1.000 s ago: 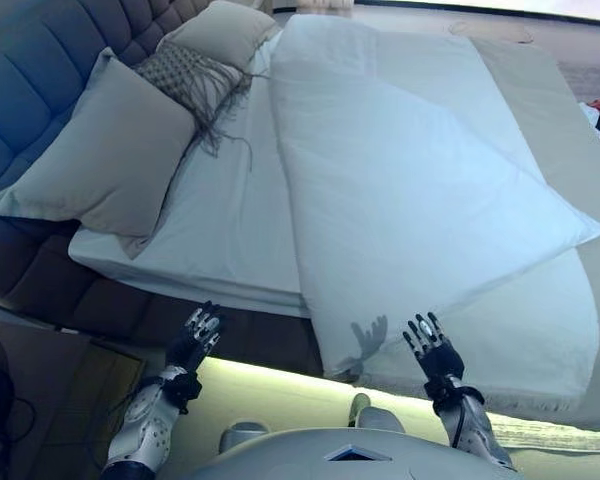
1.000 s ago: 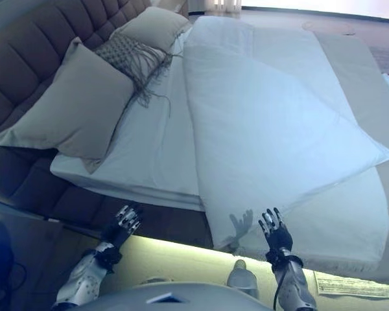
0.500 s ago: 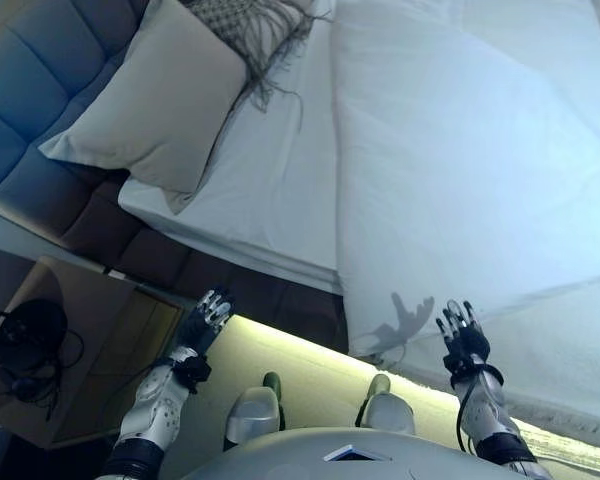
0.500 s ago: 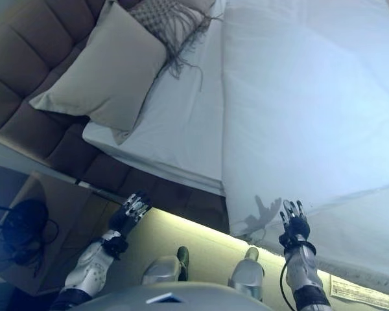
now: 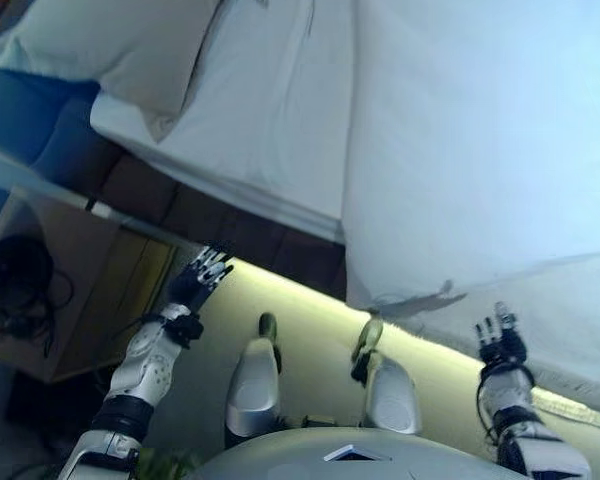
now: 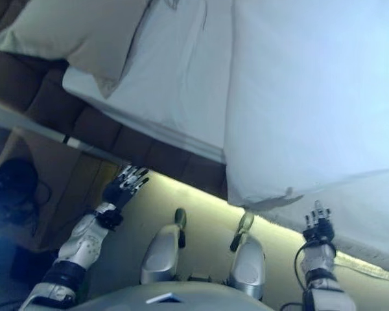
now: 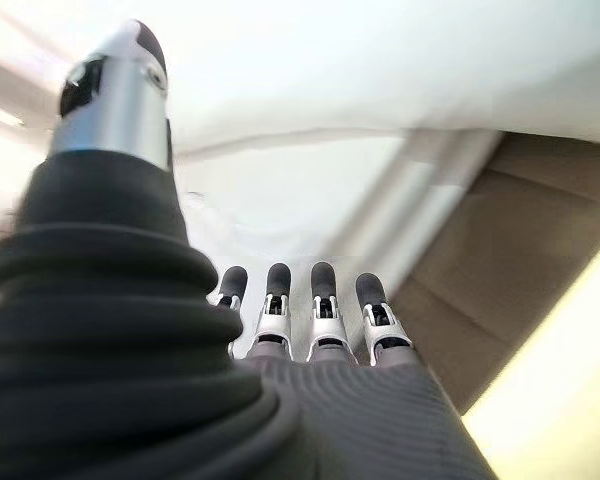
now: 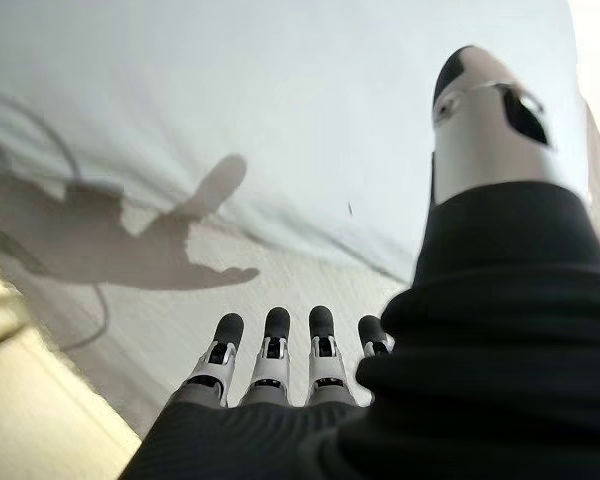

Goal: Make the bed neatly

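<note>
Both hands, left hand at lower left and right hand at lower right, hover with fingers straight and spread, holding nothing. The whole view has tipped down since a moment ago, so that's the camera, not the bedding. Smooth white duvet still lies folded across the right of the frame, soft grey pillow upper left, so nothing's straightened yet.

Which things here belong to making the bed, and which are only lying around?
For the job:
white duvet
pillow
bed sheet
left hand and right hand, both open, holding nothing

Just lying about:
nightstand
black headphones
</note>
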